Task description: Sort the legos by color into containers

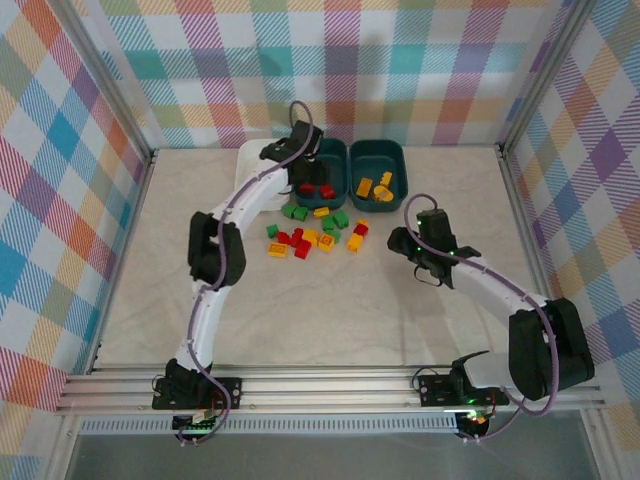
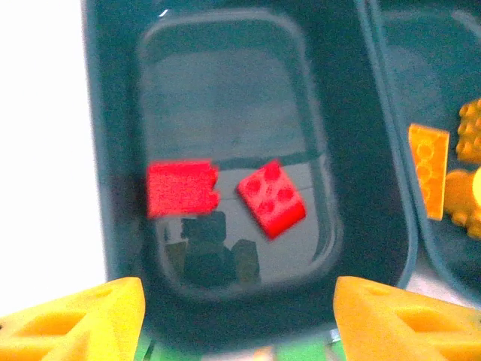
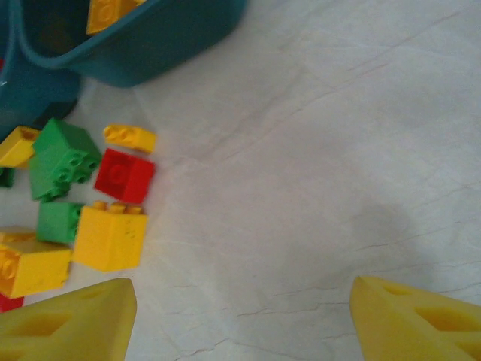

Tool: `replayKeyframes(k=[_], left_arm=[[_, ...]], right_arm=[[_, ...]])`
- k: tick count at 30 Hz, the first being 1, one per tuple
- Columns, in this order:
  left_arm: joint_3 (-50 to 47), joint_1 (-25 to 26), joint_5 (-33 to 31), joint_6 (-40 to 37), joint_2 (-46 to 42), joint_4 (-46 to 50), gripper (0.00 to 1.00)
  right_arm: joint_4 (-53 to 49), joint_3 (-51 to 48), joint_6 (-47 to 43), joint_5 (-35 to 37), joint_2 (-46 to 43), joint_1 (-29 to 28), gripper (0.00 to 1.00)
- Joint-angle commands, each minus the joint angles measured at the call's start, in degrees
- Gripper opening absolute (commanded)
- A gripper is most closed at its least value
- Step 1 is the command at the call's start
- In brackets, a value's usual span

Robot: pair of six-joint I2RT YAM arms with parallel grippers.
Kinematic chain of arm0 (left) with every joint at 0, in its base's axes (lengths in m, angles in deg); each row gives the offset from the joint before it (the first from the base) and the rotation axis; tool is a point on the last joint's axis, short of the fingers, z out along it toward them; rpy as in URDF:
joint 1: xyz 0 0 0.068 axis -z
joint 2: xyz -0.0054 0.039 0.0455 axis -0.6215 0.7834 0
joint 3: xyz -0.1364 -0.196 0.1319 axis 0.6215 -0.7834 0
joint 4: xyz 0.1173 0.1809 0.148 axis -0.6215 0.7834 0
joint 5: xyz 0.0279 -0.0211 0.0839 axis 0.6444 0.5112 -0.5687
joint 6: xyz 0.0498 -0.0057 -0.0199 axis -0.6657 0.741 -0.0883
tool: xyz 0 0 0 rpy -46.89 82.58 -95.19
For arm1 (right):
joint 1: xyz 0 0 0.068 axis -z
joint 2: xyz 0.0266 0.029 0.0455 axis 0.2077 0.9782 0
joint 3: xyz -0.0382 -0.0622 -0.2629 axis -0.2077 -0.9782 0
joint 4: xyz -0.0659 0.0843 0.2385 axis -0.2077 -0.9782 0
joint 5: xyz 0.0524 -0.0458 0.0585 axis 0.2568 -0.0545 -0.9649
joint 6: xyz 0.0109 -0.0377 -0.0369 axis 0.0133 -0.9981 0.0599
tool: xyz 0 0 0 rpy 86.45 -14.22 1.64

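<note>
the left arm [image 1: 200, 320] rises from its base, bends at the elbow and stretches far forward and to the right, wrist tipped down. the left gripper [image 1: 308, 165] points downward, its fingers [image 2: 75, 323] spread wide. the right arm [image 1: 490, 285] folds at an elbow right of its base, forearm running forward and left. the right gripper [image 1: 402, 243] hangs low, fingers wide apart.
</note>
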Motion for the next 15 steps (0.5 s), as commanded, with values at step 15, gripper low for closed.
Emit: replayKeyframes(k=[15], left_arm=[[-61.7,-10.3,-6.5,23.6,-42.2,-14.2,0.88]], right_arm=[[-6.8,24.9,8.7,1.5,27.7,-12.7,0.78]])
